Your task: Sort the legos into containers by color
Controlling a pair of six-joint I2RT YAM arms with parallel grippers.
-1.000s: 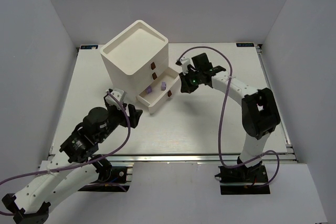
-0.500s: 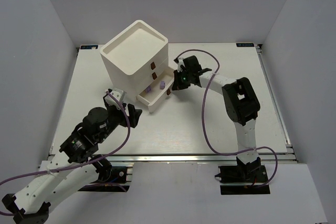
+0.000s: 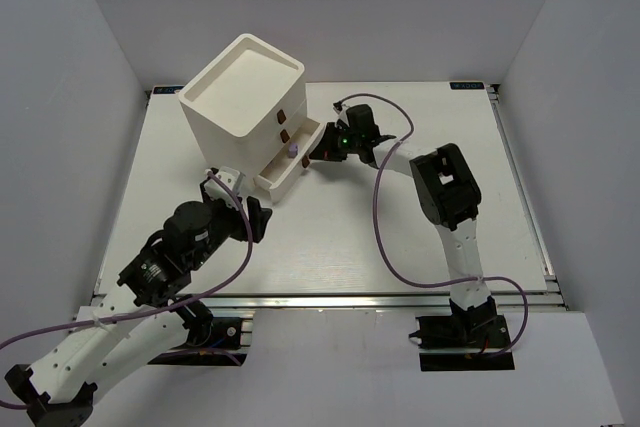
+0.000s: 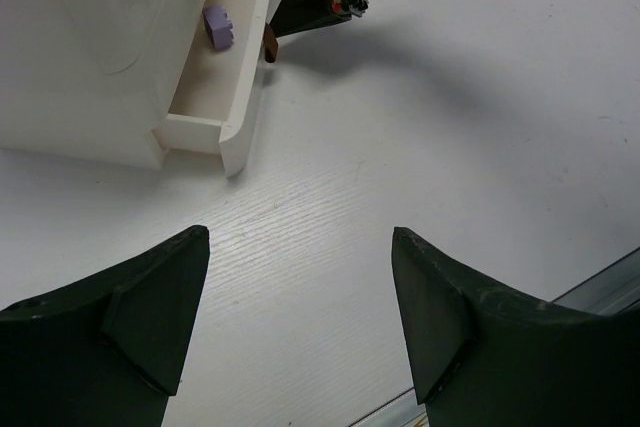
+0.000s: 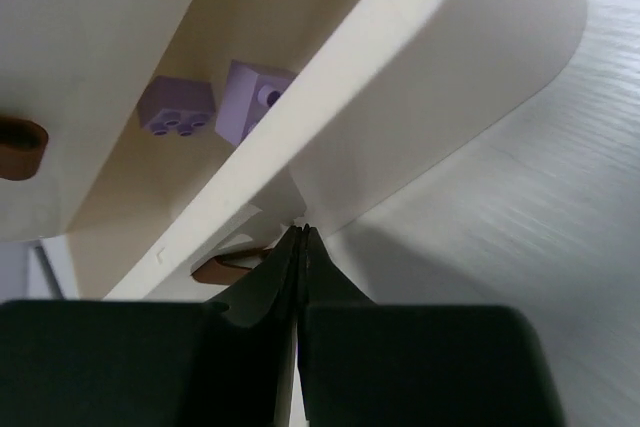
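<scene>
The white cabinet (image 3: 243, 95) stands at the back left, and its bottom drawer (image 3: 283, 173) is pulled out. Two pale purple legos (image 5: 178, 107) (image 5: 256, 97) lie inside it; the top view shows purple at one spot (image 3: 293, 151). My right gripper (image 3: 322, 151) is shut and empty, with its tips (image 5: 302, 231) pressed against the drawer's front wall (image 5: 340, 117) just above the brown handle (image 5: 224, 267). My left gripper (image 4: 300, 237) hangs open over bare table in front of the drawer (image 4: 240, 97), apart from it. No other legos show.
The two upper drawers are closed, each with its brown handle (image 3: 284, 134). The right arm (image 3: 440, 182) stretches across the table's back half toward the cabinet. A metal rail (image 3: 330, 299) marks the table's near edge.
My right gripper has moved left against the drawer front. The drawer has slid partly in, and the whole cabinet has shifted left and turned a little. The left arm has barely moved.
</scene>
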